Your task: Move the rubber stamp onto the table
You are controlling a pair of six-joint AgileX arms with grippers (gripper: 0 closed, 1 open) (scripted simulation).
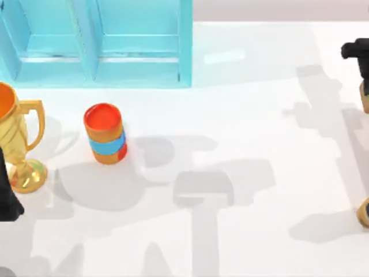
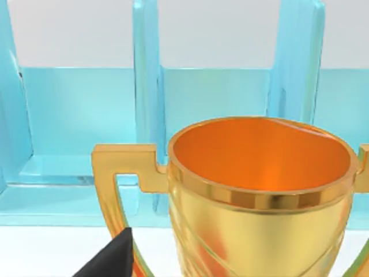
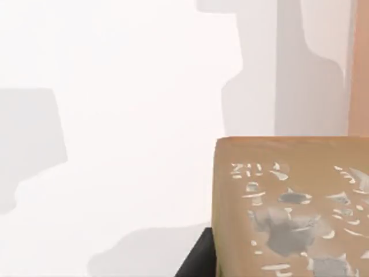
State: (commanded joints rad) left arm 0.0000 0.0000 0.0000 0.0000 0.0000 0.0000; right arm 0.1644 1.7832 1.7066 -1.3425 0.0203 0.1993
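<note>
The stamp sits right at the right wrist camera, a tan-brown block whose near face carries pale, patchy marks, with the white table spread below and behind it; a dark piece of the gripper shows against its lower edge, so it looks carried by the right gripper, though whether the fingers are clamped on it I cannot tell; from above, a tan sliver at the table's right edge, just under the black right arm, is probably the same stamp; a second tan bit lies lower on that edge, too cropped to name; the table carries broad grey shadows; toward the left stands an orange cup with a blue band, upright; further left a gold trophy, and behind both the turquoise shelf; the left gripper hangs just beside the trophy, one dark fingertip near its handle, its state unclear.
</note>
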